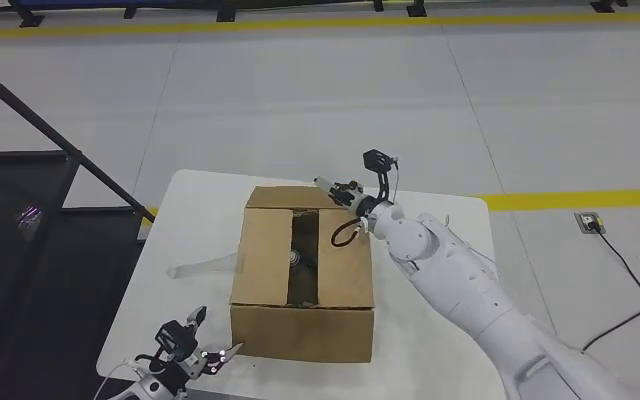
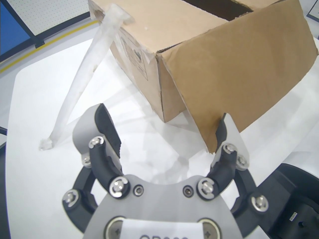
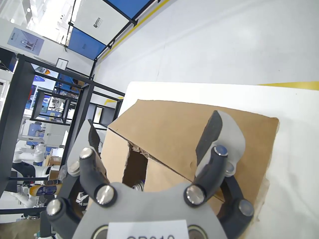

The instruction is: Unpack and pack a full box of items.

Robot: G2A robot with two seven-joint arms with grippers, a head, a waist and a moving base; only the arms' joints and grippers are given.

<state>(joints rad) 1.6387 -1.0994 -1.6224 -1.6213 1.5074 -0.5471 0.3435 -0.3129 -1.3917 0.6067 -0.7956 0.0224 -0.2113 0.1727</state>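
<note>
A brown cardboard box (image 1: 300,270) stands in the middle of the white table (image 1: 200,215). Its two long top flaps lie nearly flat with a dark gap (image 1: 303,262) between them, and a small round item (image 1: 297,258) shows inside. My right gripper (image 1: 332,188) hangs open over the box's far end, its fingers (image 3: 211,130) spread above the far flap (image 3: 179,125). My left gripper (image 1: 215,335) is open by the box's near left corner (image 2: 162,80), holding nothing. One finger (image 2: 221,130) sits right by a hanging end flap (image 2: 249,75).
A pale strip of peeled tape (image 1: 205,265) slopes from the box's left side down to the table (image 2: 74,93). Bare table lies left and right of the box. A black metal frame (image 1: 60,150) stands beyond the table's left edge.
</note>
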